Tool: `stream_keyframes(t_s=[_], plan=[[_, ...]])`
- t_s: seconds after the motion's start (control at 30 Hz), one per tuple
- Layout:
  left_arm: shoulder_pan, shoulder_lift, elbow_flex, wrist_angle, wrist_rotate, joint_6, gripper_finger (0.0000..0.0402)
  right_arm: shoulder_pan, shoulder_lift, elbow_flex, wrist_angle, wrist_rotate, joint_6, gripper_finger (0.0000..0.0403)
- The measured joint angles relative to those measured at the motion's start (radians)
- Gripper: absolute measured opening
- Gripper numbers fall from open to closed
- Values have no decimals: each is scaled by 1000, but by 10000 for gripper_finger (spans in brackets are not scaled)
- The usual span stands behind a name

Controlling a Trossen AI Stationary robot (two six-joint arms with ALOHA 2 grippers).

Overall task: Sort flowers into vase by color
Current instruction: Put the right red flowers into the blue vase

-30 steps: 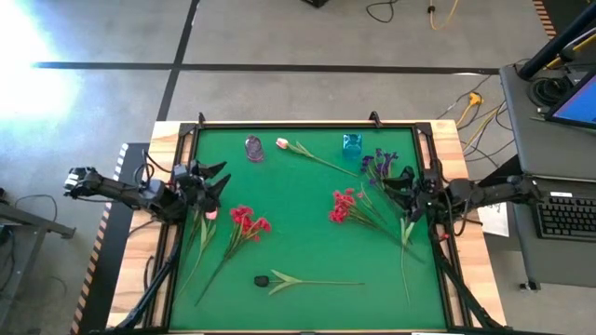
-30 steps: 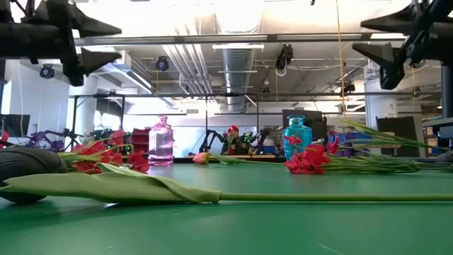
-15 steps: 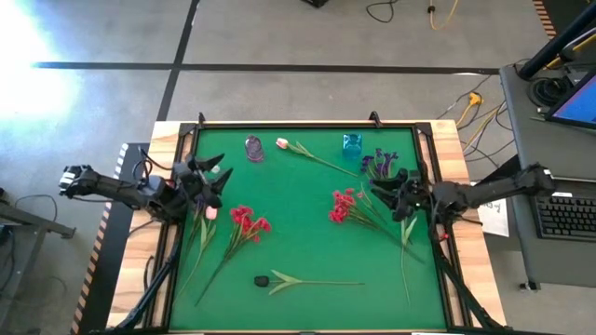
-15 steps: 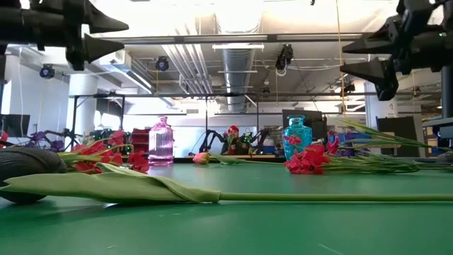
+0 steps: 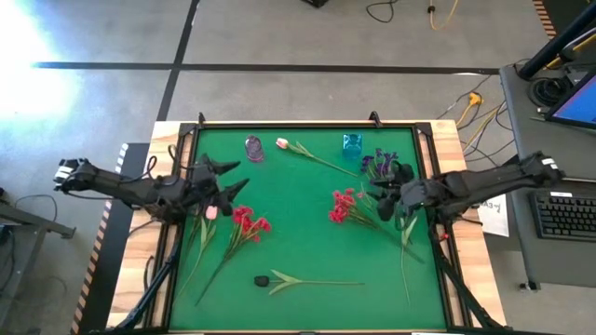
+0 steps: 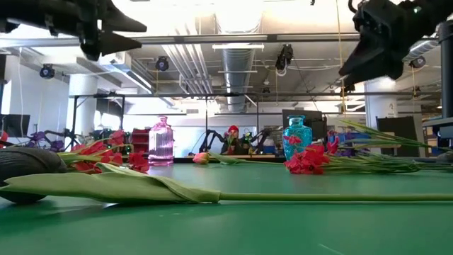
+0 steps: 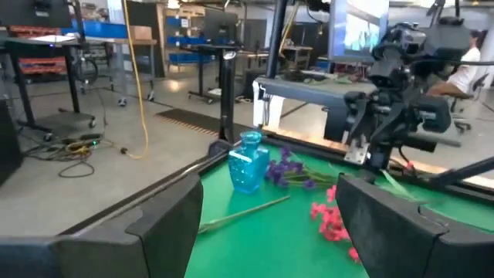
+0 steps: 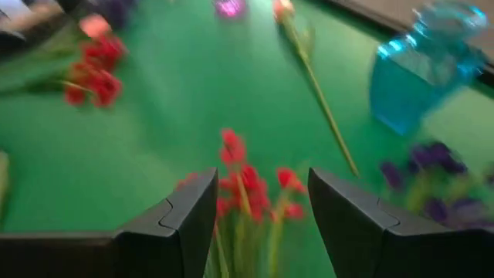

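Beyond our green table lies grey concrete floor. Our right gripper hovers spread and empty over the red spray, whose stems run toward four o'clock; the left gripper hangs spread, empty.

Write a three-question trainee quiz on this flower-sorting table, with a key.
1. True or false: the right gripper is open above the red clustered spray.
2. Which vase is nearer the purple clustered spray: (a) the blue glass vase, (b) the pink glass vase?
3. Fill in: the dark tulip lies on the green mat near its ____ edge in the high view.

Key: 1 true; 2 a; 3 bottom.
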Motion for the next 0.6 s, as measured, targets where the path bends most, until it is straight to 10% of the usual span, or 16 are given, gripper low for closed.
stream_keyframes(t_s=[0.3, 0.6], plan=[[0, 68, 115, -162, -46, 0, 283, 0, 154, 185, -253, -213, 54, 207], [0, 68, 139, -173, -47, 2, 283, 0, 273, 183, -353, -313, 74, 303]])
